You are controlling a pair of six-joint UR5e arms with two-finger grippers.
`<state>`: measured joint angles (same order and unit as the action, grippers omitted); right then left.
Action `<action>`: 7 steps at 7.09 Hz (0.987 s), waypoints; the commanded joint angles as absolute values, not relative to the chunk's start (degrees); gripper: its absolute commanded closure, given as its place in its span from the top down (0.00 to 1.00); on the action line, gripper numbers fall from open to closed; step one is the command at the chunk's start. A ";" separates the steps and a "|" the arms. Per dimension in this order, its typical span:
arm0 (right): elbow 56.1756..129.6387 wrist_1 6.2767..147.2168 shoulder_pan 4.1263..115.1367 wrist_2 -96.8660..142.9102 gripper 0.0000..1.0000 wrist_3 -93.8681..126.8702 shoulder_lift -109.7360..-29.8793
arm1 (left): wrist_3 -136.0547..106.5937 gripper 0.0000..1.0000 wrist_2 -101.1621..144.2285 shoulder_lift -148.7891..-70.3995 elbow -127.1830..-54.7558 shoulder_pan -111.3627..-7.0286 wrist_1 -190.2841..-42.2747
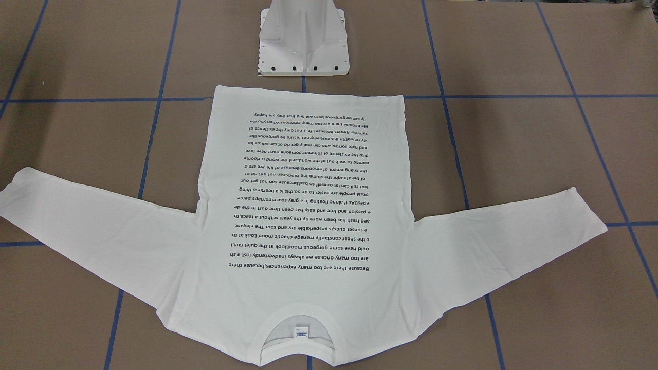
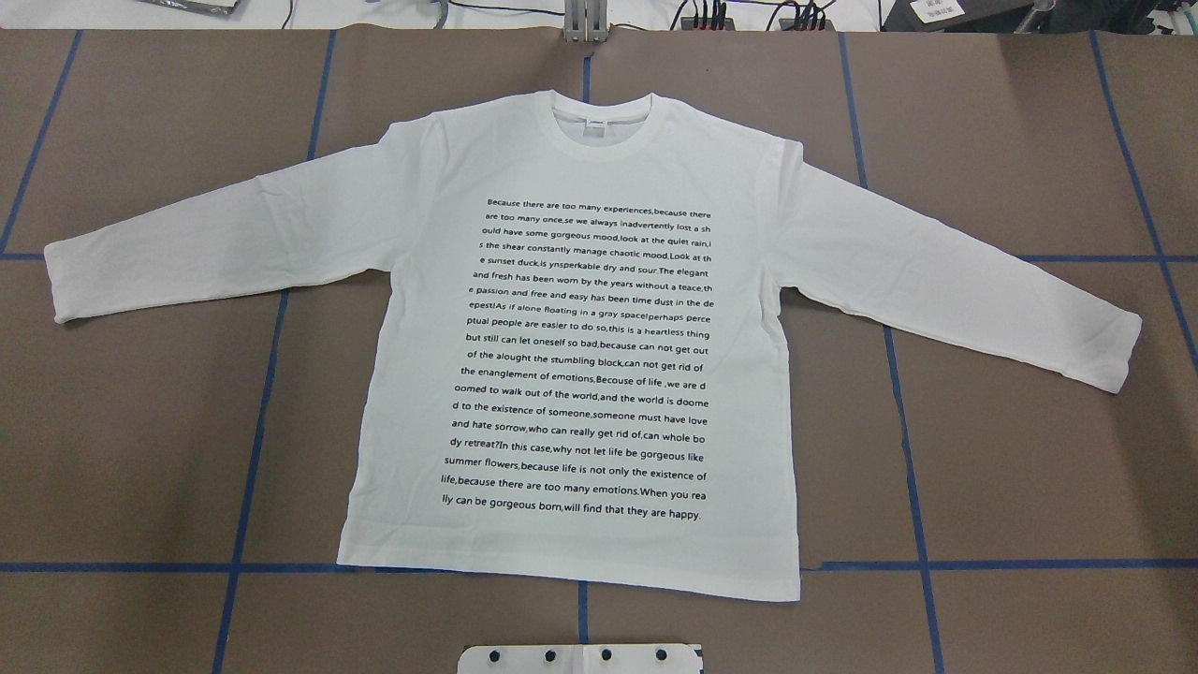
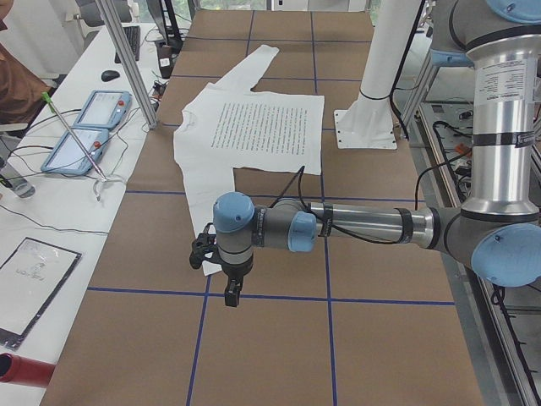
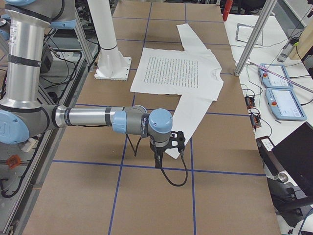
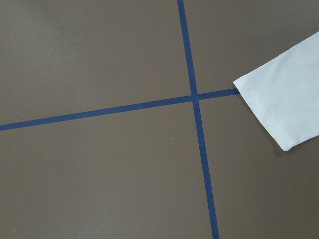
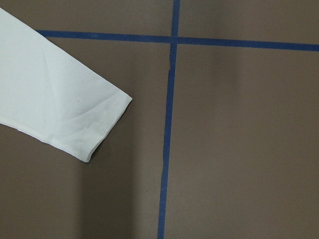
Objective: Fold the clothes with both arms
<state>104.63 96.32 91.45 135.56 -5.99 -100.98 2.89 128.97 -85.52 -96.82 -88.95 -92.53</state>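
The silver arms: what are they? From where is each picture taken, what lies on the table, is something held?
They are two robot arms of silver tube with grey joints and black grippers. Each side picture shows one near: the left arm with the left gripper, the right arm with the right gripper. Two pictures look down, from behind the robot and from opposite. Two come from wrist cameras; each sees a sleeve cuff. On the brown table with blue tape lines a white long-sleeved T-shirt with black text lies flat. Nothing looks held; open or shut, I cannot tell.
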 commanded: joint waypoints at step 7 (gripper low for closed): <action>103.55 95.63 89.22 139.65 1.00 -4.40 -97.21 | 6.42 0.99 129.81 -87.37 -94.58 -88.68 -106.30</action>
<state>104.72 96.04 90.49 138.00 -4.90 -97.99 6.54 129.24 -87.52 -95.94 -88.73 -101.60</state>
